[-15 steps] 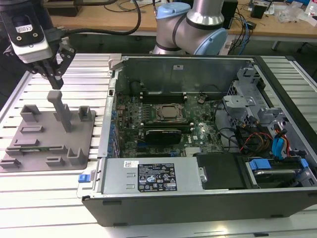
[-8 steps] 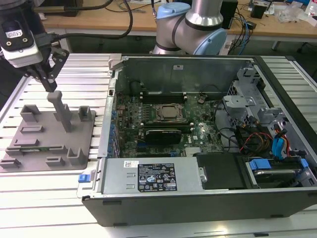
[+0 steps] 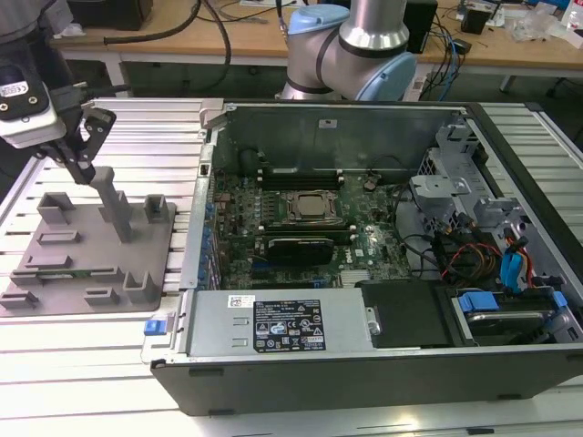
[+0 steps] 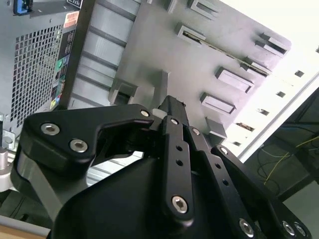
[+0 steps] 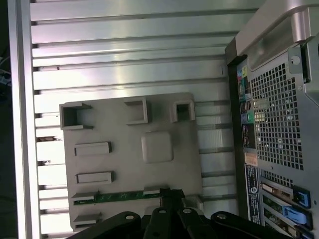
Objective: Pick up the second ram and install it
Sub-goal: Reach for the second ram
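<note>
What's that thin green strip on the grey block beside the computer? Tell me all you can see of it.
That is the second ram, a long, thin, flat green circuit board. It seems to stand on its long edge in slots near one rim of the grey holder, with small raised blocks at its ends. It sits outside the open computer case. The gripper hangs above the holder and does not hold it.
</note>
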`<state>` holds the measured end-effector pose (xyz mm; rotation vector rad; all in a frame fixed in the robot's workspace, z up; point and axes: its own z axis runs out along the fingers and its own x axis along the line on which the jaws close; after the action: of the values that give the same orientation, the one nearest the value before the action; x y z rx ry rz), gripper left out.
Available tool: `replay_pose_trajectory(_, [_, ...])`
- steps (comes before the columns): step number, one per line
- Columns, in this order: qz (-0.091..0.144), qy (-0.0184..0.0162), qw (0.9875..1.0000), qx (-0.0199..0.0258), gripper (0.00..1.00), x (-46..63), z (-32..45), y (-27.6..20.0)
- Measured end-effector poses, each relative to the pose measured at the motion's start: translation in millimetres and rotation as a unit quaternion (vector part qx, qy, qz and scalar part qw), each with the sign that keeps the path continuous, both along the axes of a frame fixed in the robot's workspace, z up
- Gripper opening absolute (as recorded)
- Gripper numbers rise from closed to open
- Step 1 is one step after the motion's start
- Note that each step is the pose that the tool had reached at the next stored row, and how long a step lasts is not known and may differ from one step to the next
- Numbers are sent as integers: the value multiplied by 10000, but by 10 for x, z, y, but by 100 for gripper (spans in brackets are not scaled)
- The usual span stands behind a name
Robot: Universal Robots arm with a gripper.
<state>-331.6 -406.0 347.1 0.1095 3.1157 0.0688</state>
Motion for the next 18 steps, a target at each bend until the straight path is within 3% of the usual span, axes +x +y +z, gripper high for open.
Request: replay_pose_trajectory(18, [35, 3, 10000, 0, 8, -279, -305, -128])
